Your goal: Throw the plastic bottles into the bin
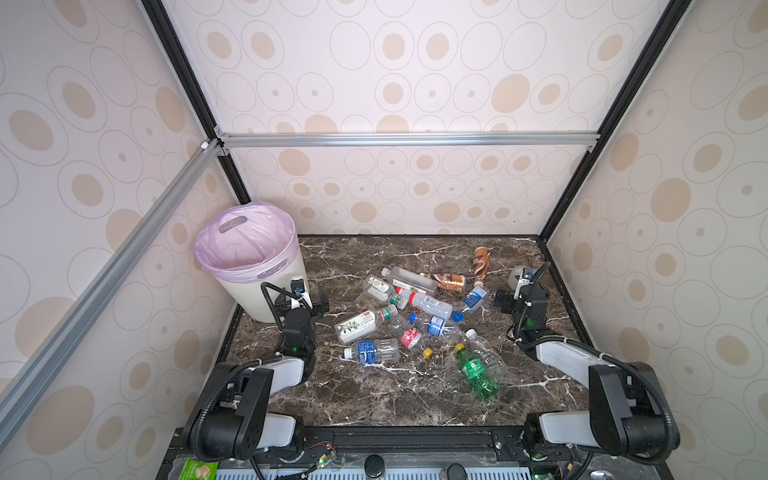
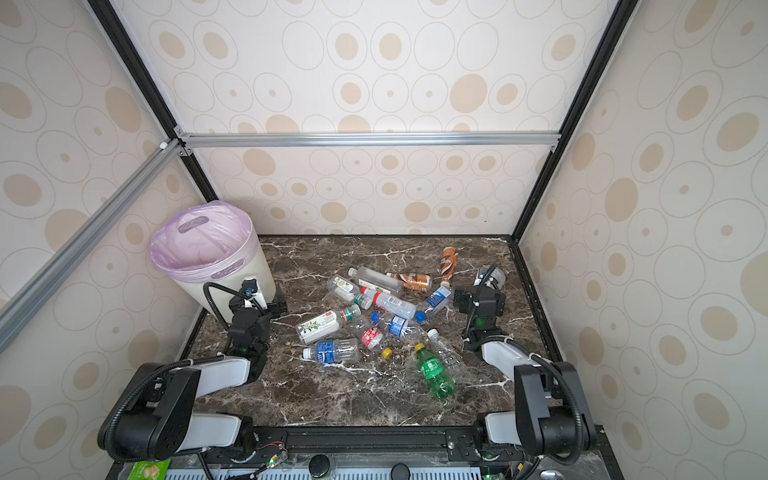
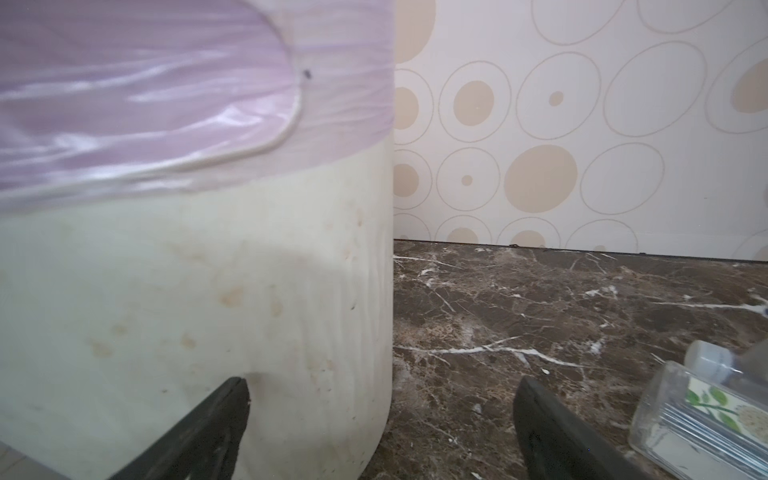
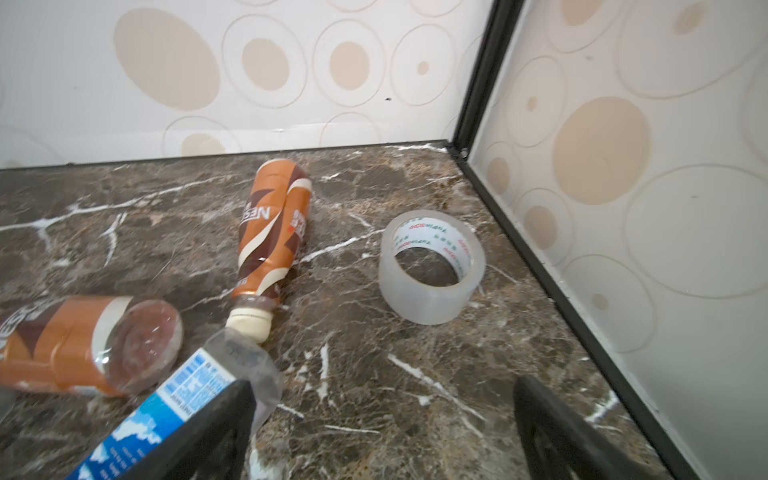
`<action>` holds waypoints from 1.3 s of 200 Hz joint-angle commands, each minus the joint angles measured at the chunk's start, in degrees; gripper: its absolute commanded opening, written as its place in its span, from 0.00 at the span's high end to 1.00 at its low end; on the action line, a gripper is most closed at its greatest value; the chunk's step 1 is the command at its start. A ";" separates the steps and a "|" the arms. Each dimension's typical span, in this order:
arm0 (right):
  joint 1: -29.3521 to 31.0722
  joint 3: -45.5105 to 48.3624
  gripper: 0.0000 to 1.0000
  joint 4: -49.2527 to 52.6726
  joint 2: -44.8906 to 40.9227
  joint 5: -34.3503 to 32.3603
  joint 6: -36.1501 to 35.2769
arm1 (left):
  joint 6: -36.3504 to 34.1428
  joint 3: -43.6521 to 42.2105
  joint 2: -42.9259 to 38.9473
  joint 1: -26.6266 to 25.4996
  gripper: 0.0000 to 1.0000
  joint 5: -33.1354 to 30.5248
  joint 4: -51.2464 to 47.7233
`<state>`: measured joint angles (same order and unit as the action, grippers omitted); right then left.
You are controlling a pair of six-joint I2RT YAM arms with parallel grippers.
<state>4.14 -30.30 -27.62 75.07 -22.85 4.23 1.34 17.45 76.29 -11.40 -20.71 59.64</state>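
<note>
Plastic bottles point(image 1: 428, 305), small and mostly clear with coloured caps and labels, all lie loose on the dark marbled tabletop point(image 1: 374, 399); none sits between any fingers.

The right gripper point(image 4: 384, 384) has its black fingers point(image 4: 224, 440) spread wide and empty, with only bare tabletop between them. Against the outside of one finger, partly hidden behind it, lies a crumpled clear bottle with a blue-and-white label point(image 4: 183, 395). Just past that are a brown-and-orange sleeved bottle with a cream cap point(image 4: 272, 224) and a second brown-and-orange bottle point(image 4: 70, 345). Ahead of the other fingertip stands a clear tape roll point(image 4: 432, 266), no part of the job.

The left gripper point(image 3: 382, 382) is likewise wide apart and empty. One finger is close before the wall of the round off-white bin lined with a lilac bag point(image 3: 208, 270), whose rim is above the fingers. Outside the other finger lies a clear bottle with a leaf-printed white label point(image 3: 698, 415).

This looks like the first pick. The right fingers should shift sideways until the blue-labelled body sits squarely between them. They should then close across the label rather than the neck, and gently, since such thin walls probably buckle. The bin stands well apart from these fingers, beyond the heap, so the lift must clear both heap and rim before release.
</note>
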 commanded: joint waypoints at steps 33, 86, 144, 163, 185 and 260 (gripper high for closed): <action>-0.39 -6.14 0.00 18.94 -3.89 -5.73 12.23 | -2.04 10.13 -7.30 -11.73 0.01 -8.07 -21.82; -0.36 -14.93 0.00 33.13 -4.40 4.36 14.01 | 2.85 41.64 -7.47 -12.42 0.01 -10.66 -57.01; 5.21 -25.51 0.00 42.08 -4.76 12.55 13.46 | -0.54 71.79 6.09 -8.17 0.01 -16.88 -79.80; 10.40 -27.84 0.00 43.07 -4.45 12.02 10.85 | 5.10 82.75 12.91 -3.10 0.01 -14.79 -91.07; 15.77 -29.30 0.00 43.57 -3.88 10.93 9.06 | 5.35 91.36 19.78 -1.03 0.01 -12.40 -98.07; 20.12 -29.95 0.00 44.83 -4.30 10.04 9.64 | 6.35 102.26 29.76 3.24 0.01 -8.14 -110.14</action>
<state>23.81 -59.18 15.66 71.13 -11.75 14.02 6.66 116.44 106.34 -9.43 -30.50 -44.86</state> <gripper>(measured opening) 0.997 0.991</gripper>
